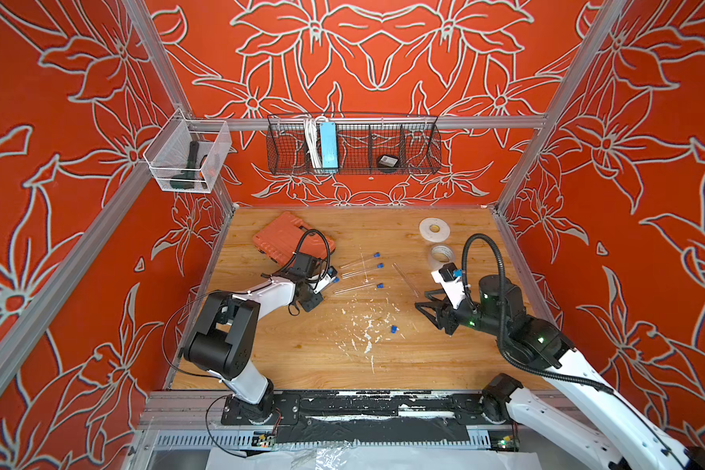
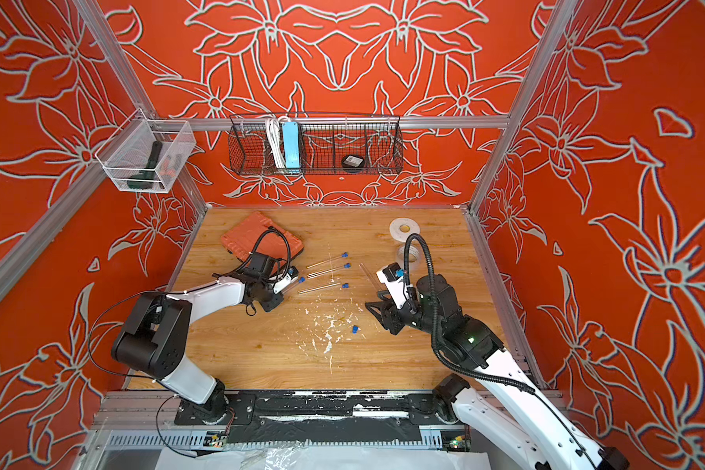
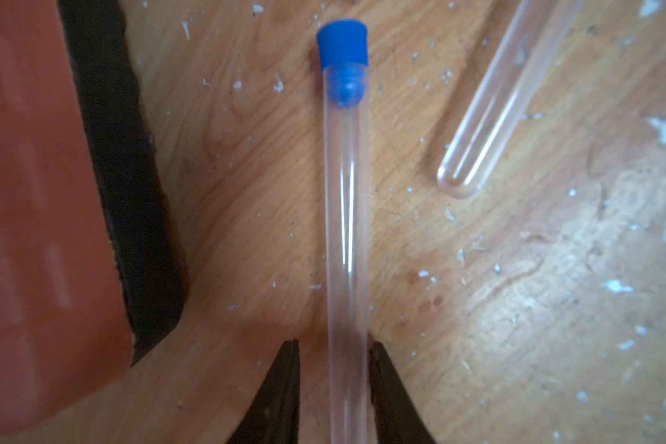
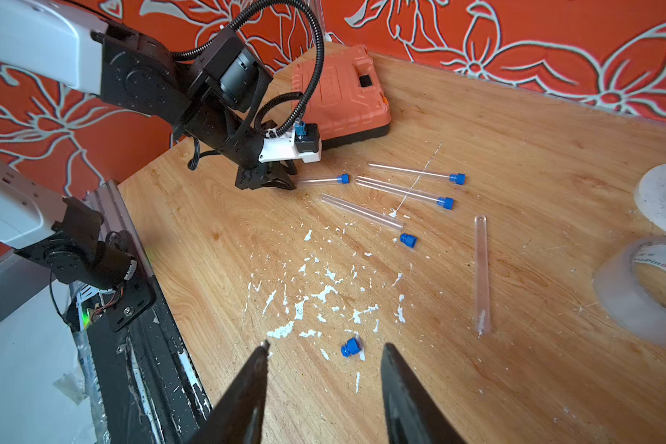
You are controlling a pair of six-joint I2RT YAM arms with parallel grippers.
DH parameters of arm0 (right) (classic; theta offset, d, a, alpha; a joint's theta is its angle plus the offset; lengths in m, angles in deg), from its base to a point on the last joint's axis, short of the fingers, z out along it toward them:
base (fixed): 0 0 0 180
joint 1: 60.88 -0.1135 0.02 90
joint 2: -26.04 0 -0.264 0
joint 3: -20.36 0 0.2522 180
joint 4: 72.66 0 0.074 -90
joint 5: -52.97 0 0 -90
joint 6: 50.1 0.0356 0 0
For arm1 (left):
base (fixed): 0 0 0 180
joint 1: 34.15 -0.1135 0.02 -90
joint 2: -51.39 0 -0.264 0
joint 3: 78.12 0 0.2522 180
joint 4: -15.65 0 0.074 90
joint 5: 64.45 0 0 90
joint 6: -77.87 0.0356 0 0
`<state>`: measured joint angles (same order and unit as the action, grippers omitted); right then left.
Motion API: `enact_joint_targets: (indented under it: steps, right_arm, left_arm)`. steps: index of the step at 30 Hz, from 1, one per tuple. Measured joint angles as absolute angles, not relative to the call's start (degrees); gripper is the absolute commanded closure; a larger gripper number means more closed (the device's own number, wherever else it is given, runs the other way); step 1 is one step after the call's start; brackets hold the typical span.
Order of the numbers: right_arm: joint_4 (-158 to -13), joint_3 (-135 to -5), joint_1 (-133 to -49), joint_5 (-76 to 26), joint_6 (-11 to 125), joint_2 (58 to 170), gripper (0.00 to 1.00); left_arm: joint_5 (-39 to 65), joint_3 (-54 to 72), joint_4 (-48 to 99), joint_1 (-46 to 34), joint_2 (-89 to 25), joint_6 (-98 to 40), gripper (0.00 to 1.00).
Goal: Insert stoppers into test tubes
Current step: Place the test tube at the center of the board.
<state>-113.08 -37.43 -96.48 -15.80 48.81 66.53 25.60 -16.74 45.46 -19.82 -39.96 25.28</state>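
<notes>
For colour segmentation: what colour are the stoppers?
Bright blue stoppers, clearest in the left wrist view.

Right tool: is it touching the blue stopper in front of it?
Apart. Right wrist view shows bare wood between the blue stopper and the right tool.

The right gripper (image 4: 326, 346) spreads its black fingers (image 4: 247, 392) over the wooden table (image 4: 516, 384), a loose blue stopper (image 4: 350, 348) between their tips; beyond lie three stoppered test tubes (image 4: 400, 169); two bare tubes (image 4: 481, 273) lie apart.

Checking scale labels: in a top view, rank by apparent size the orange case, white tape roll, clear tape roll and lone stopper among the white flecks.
orange case
white tape roll
clear tape roll, only slightly smaller
lone stopper
</notes>
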Motion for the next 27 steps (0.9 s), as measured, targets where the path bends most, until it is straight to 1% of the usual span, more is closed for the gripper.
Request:
enact_joint_targets:
  steps: [2,5,9,13,19,27]
  right_arm:
    - [-113.08,-37.43,-96.48,-15.76,48.85,66.53,0.52]
    - [-113.12,-37.43,-96.48,-15.76,48.87,66.55,0.52]
    - [-113.14,-37.43,-96.48,-15.87,48.87,66.9,0.52]
    - [-113.14,-37.43,-96.48,-16.59,48.85,68.04,0.51]
    - [-113.19,-37.41,-96.48,-17.79,48.85,69.55,0.5]
    - [-113.41,-37.41,-96.48,-19.25,48.85,70.09,0.49]
  left_arm:
    - [25.47,-17.03,46.01,-19.91,-37.9,25.32,0.66]
    - [23.9,-17.68,46.29,-19.91,-32.31,25.47,0.66]
    - [17.84,-18.69,44.41,-19.36,-23.63,26.92,0.67]
    - [12.05,-21.22,40.43,-16.34,-19.85,30.22,0.64]
    - [6.98,-22.64,37.31,-12.28,-23.39,38.22,0.61]
    - [9.14,-13.79,38.77,-9.39,-36.33,44.82,0.6]
